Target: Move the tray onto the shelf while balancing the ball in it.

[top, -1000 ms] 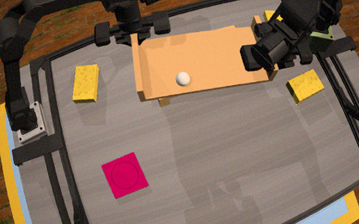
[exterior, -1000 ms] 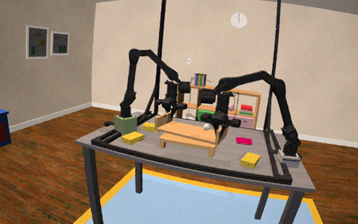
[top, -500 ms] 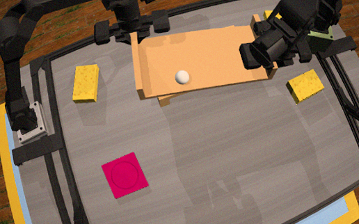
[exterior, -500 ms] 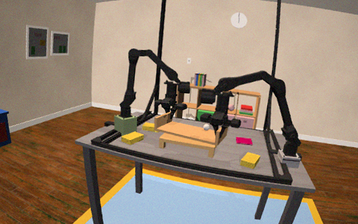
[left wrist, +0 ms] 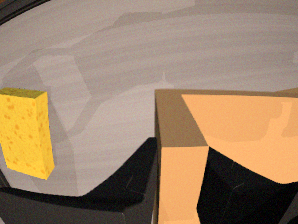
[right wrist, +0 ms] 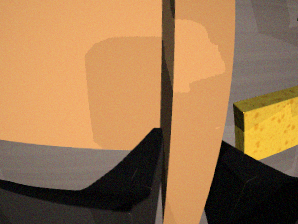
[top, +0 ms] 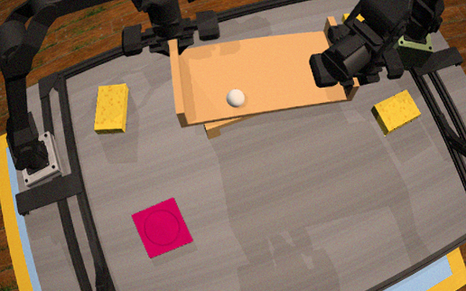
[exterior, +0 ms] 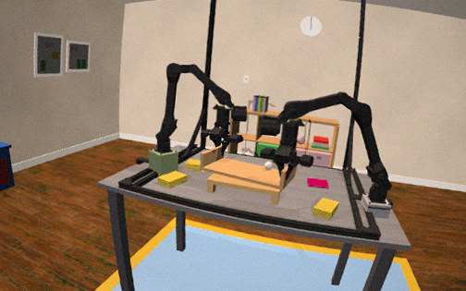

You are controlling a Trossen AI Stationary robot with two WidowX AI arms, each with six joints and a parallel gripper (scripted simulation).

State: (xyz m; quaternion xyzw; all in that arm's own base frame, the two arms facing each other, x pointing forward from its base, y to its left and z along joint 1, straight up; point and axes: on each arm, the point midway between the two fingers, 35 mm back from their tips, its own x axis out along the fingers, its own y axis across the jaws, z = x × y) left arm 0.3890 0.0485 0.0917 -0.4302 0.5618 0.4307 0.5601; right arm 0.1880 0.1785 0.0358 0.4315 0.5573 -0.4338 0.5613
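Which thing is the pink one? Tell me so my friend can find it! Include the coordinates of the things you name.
Look at the big gray table [exterior: 224,207] and find the wooden tray [top: 261,73] [exterior: 241,170] with raised ends. Across the table top from the tray lies a flat, bright pink square [top: 162,228] [exterior: 317,183] with a circle on it. The yellow blocks [top: 111,109] [exterior: 325,207] are thicker, speckled and have no circle.
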